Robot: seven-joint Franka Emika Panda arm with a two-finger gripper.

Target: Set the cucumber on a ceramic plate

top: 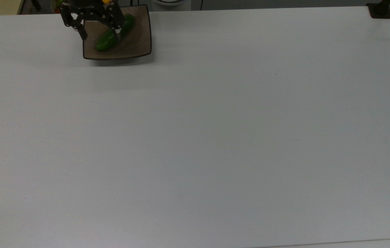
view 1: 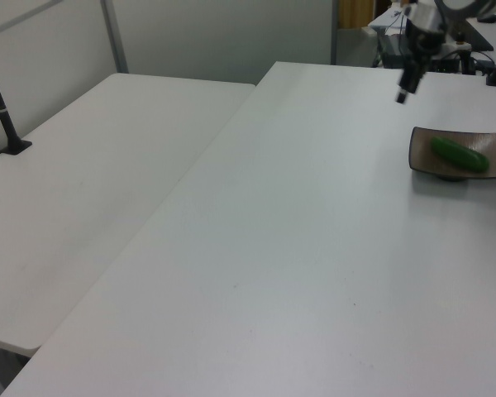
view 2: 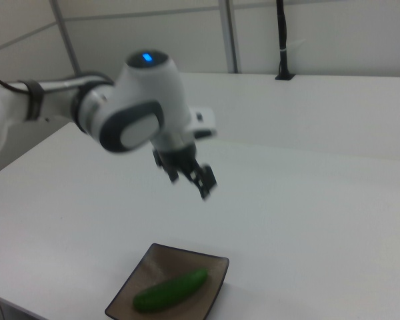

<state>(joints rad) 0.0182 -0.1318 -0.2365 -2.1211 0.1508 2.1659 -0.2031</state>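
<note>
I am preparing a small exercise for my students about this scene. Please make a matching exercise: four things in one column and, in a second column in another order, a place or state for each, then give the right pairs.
Things:
1. cucumber
2. ceramic plate
3. gripper
4. table

Places or states:
A. open, raised in the air, holding nothing
B. white, broad, carries the plate near its edge
C. lies loose on the brown dish
D. square and brown, rests on the white surface

Right pairs: 1-C, 2-D, 3-A, 4-B
</note>
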